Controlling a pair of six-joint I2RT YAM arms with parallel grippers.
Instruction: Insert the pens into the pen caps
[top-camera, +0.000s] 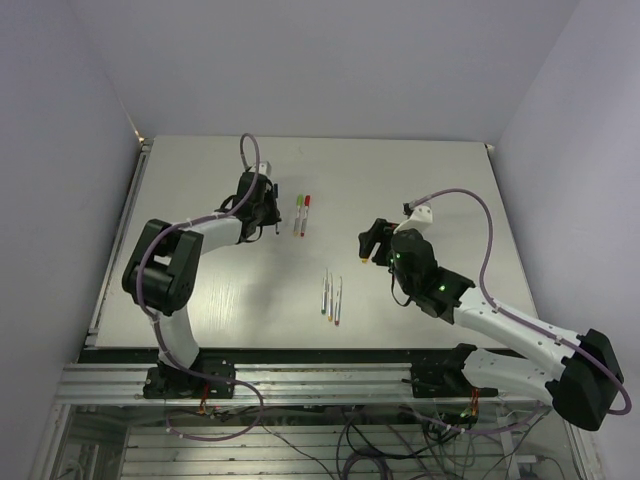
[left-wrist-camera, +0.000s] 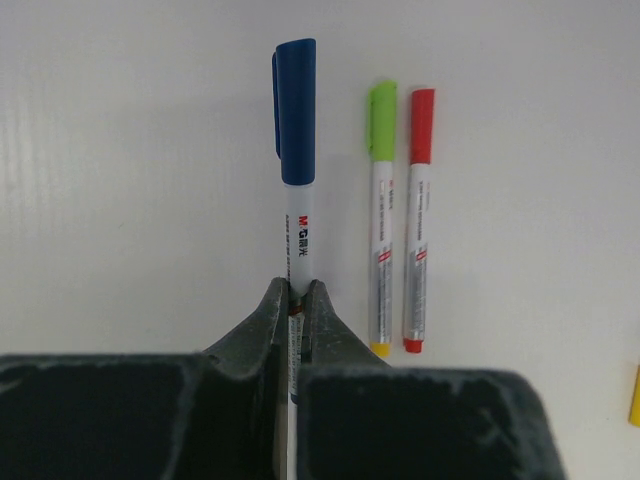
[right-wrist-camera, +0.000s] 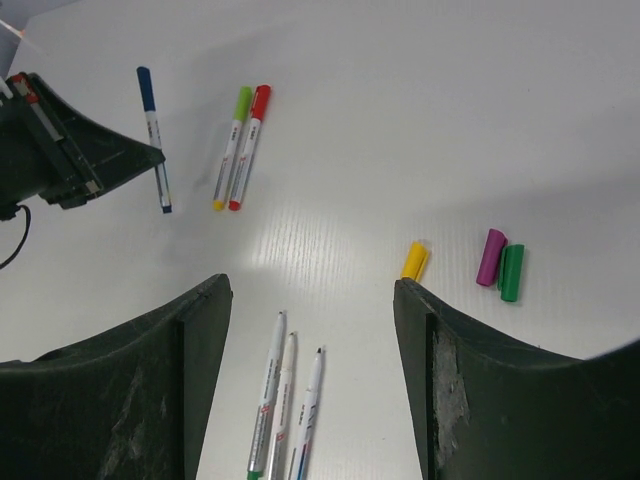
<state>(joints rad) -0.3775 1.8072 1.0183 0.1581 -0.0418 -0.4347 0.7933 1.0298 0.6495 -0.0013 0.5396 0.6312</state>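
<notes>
Meanwhile, blue-capped pen (left-wrist-camera: 297, 200) tight in the left hand (left-wrist-camera: 297, 300); right hand (right-wrist-camera: 310, 290) spread near 3 bare pens (right-wrist-camera: 282, 400).

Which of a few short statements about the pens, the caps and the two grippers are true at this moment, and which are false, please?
1. The left gripper is shut on the blue-capped pen. True.
2. The right gripper holds a pen. False: it is open and empty.
3. Three uncapped pens lie side by side. True.
4. The yellow cap sits on a pen. False: it lies loose on the table.
</notes>
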